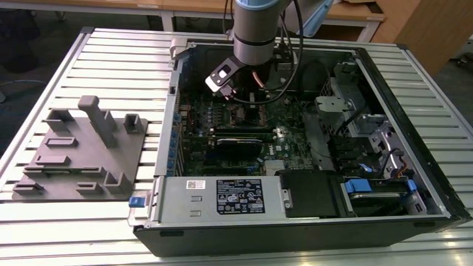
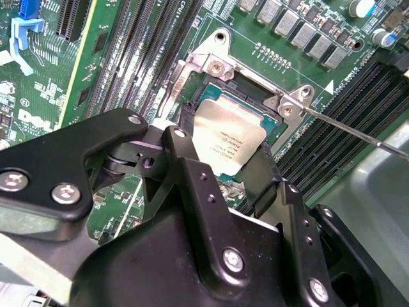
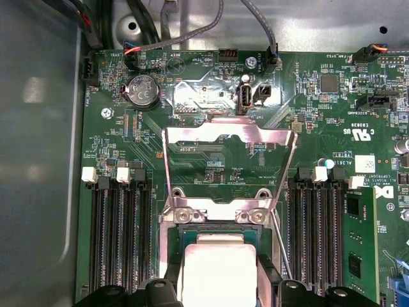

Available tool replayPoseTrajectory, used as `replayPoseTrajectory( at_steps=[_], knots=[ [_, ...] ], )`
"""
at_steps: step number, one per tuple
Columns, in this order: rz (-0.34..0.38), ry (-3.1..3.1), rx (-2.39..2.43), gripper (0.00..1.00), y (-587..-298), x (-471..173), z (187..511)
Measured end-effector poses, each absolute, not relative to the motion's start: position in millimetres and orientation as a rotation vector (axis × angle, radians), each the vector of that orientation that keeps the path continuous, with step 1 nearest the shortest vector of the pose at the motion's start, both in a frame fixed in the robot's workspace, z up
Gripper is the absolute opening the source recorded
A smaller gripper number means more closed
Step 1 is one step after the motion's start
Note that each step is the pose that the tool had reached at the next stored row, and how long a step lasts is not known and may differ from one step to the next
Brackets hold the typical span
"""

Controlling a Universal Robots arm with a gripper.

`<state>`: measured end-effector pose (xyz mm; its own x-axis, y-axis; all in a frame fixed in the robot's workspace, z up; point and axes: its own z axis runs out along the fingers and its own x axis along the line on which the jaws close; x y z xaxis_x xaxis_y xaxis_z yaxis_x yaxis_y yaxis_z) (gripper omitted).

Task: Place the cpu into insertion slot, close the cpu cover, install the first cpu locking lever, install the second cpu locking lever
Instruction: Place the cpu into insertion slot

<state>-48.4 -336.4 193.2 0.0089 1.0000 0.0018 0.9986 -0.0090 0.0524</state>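
Between the black fingers [image 2: 184,148] of my gripper [image 2: 225,150] sits the cpu [image 2: 225,135], a silvery square chip held just over the insertion slot [image 2: 252,89] on the green motherboard [image 3: 332,128]. Seen from the first wrist view, the cpu [image 3: 217,272] hides most of the slot, with my gripper [image 3: 217,284] shut around it. The cpu cover [image 3: 229,132], a thin silvery frame, stands swung open behind the slot. A thin locking lever [image 3: 281,249] is raised beside the slot, also seen as a rod [image 2: 358,131]. In the exterior view my arm [image 1: 255,33] reaches down into the open computer case [image 1: 296,166].
Rows of black memory slots [image 3: 121,236] flank the socket on both sides. Cables [image 3: 192,25] hang near the case wall behind the board. A grey fixture plate [image 1: 81,149] lies on the slatted table at the exterior view's left. Drive bays [image 1: 369,138] fill the case's other side.
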Motion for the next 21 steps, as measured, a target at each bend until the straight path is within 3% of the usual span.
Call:
replayPoseTrajectory(
  at_steps=[18, 20, 21],
  knots=[
    [0.059, 2.186, 2.205, 0.54, -336.4, -48.2, 189.9],
    [0.063, 2.186, 2.206, 0.55, -336.0, -48.0, 189.2],
    [0.062, 2.186, 2.206, 0.6, -336.1, -48.0, 189.2]
  ],
)
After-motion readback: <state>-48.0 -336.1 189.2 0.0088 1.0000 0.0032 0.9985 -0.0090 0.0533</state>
